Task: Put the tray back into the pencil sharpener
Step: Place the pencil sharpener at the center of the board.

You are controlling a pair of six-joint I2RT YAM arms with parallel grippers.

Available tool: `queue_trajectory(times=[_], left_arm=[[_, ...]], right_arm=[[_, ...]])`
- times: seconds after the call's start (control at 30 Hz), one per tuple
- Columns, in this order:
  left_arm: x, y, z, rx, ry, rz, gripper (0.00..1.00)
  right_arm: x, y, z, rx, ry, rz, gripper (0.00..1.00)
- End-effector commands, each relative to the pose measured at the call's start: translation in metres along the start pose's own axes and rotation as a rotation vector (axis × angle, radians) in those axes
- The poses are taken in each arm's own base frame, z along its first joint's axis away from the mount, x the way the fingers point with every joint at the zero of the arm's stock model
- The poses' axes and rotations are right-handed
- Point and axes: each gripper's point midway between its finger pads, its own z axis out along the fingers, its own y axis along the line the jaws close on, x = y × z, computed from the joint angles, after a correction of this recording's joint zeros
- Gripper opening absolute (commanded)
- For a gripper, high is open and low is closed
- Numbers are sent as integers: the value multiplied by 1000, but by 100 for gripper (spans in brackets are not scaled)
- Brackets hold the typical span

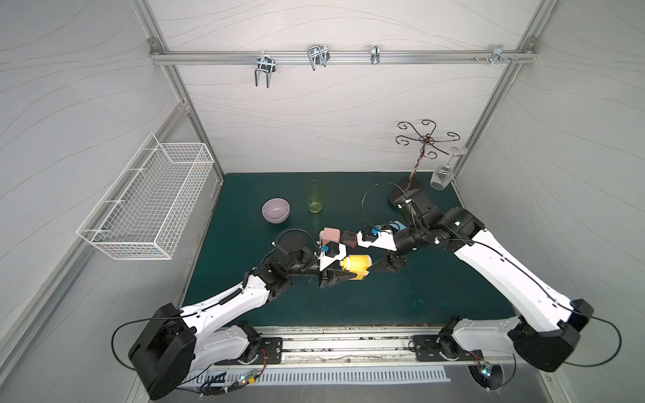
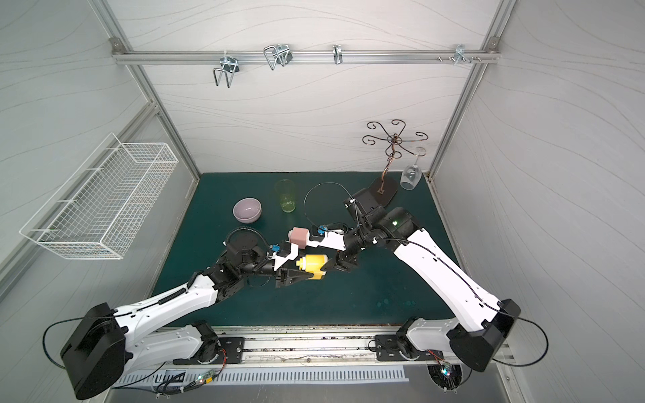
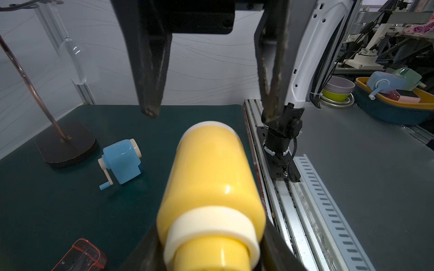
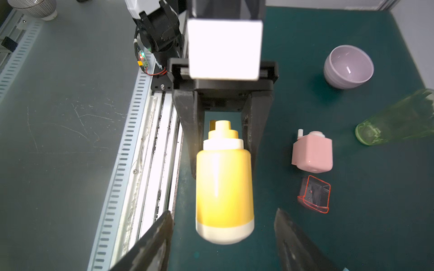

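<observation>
Where the two arms reach in, a dark green mat (image 1: 384, 296) is seen, and the small things are laid on it. A white wire basket (image 1: 146, 202) is hung on the side wall, off the mat. At the far corner a metal glass rack (image 2: 385, 191) is stood, and a wine glass (image 1: 441, 178) is hung upside down from it.

Over the middle of the mat, the yellow pencil sharpener (image 1: 356, 266) is held on its side by the left gripper (image 4: 224, 164). Its fingers (image 4: 186, 131) are pressed on the two sides near the narrow end. The right gripper (image 3: 210, 114) is placed at the other end, the round white one. Its fingers (image 3: 150, 77) are spread wide, one on each side of that end. A gap is seen on each side, so nothing is pinched.

A purple bowl (image 1: 275, 210) and a green cup (image 1: 314, 197) are set farther back, near each other. A pink sharpener (image 4: 312, 152) is laid on the mat behind the grippers. A blue sharpener (image 3: 122, 162) is stood near the foot of the rack.

The red tray (image 4: 314, 194) is laid on the mat just beside the pink sharpener, not inside any sharpener, and it is touched by neither gripper
</observation>
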Motion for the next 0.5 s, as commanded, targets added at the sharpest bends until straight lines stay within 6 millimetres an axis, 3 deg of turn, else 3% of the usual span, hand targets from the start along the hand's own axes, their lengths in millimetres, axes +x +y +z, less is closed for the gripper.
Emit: queue_trajectory(times=[0.0,0.23,0.47], left_arm=[[-40,2,0,6,-78,103,0],[-36,8,3,-33,-68,83,0],[-36,10,7,-42,-67,66,0]], right_arm=[[10,7,13,-56,40,42,67],[25,12,30,-102,65,103,62],[20,11,36,-109,25,110,56]])
